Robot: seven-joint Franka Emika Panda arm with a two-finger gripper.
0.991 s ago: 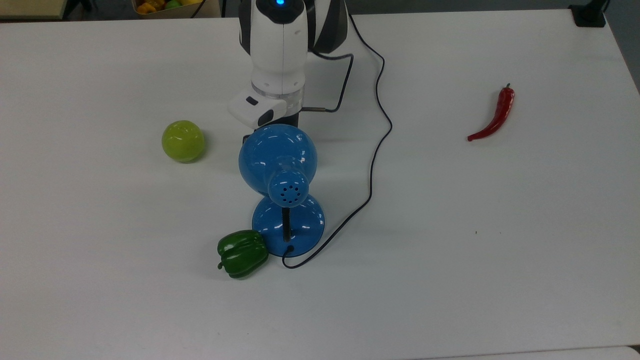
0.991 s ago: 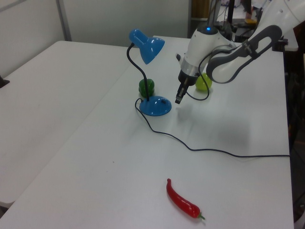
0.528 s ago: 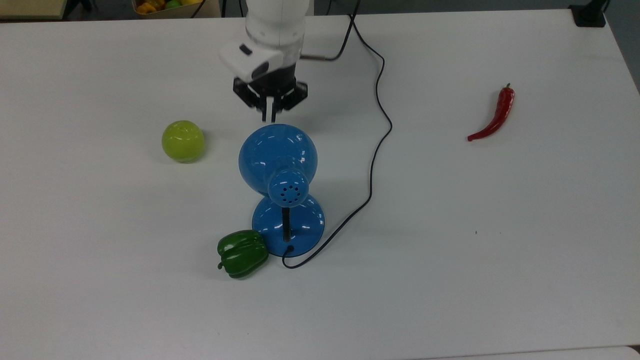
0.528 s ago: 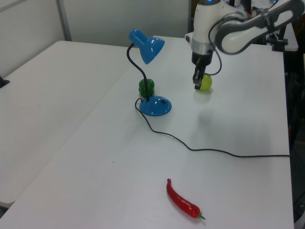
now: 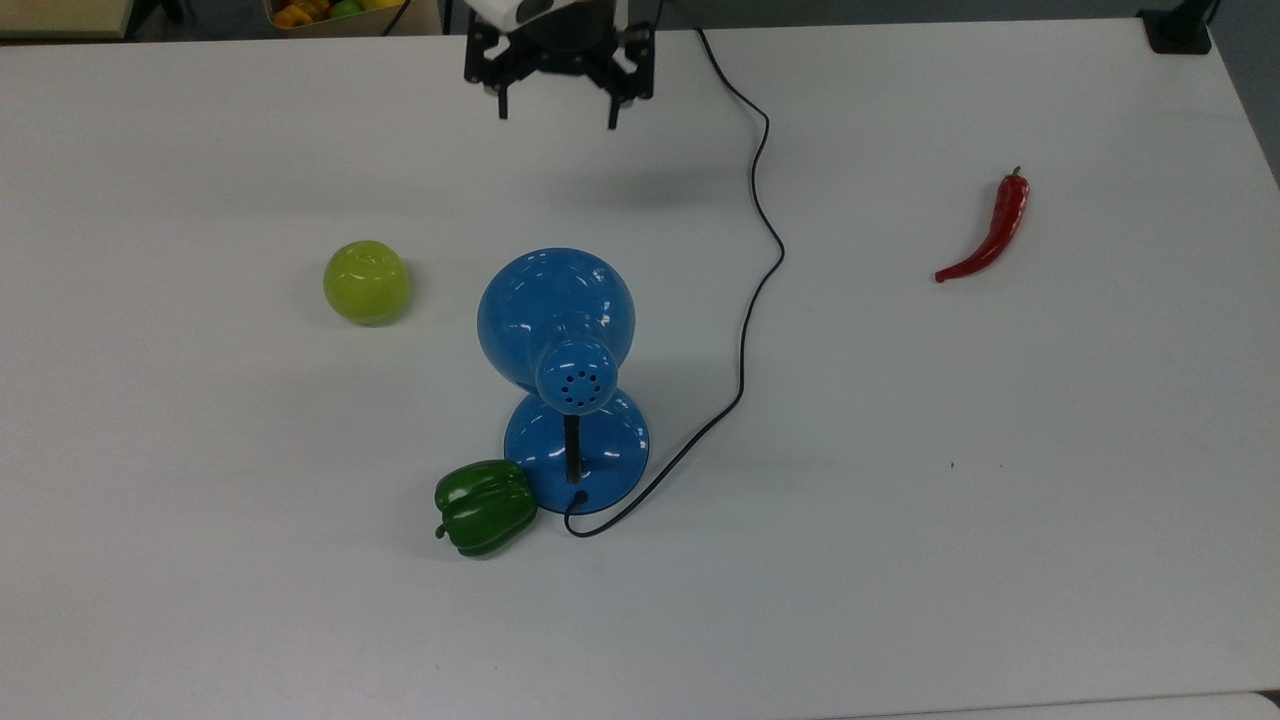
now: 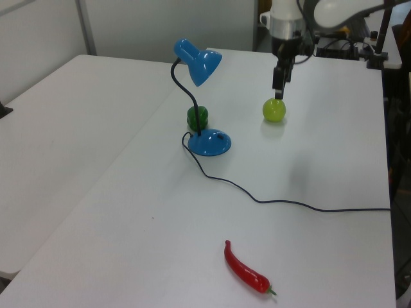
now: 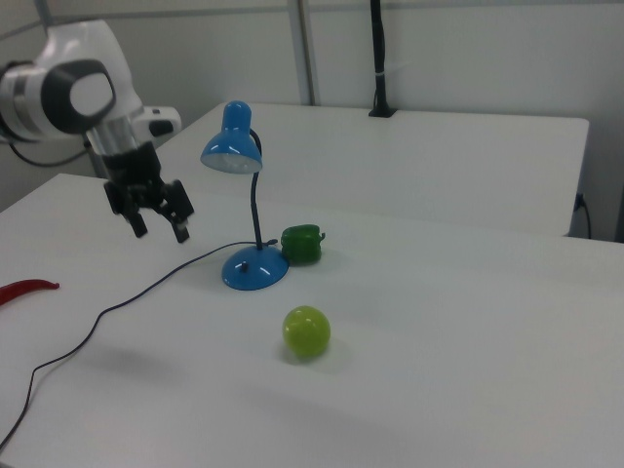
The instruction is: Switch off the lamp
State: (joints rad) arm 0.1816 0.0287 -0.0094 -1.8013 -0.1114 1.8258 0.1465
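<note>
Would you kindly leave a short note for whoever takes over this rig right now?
Pincer: open, holding nothing, raised above the table near the top view's upper edge, well away from the lamp.
Lamp: upright mid-table, shade leaning over its round base; cord trails off toward the arm. Green bell pepper sits against the base; green apple and red chilli lie apart.
Done: no glow shows in the shade in the right view, so it looks off.
Left: confirm the switch; otherwise nothing obvious.

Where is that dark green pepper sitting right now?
The green bell pepper sits on the white table, right against the round base of the blue lamp, on the base's left in the top view.
</note>
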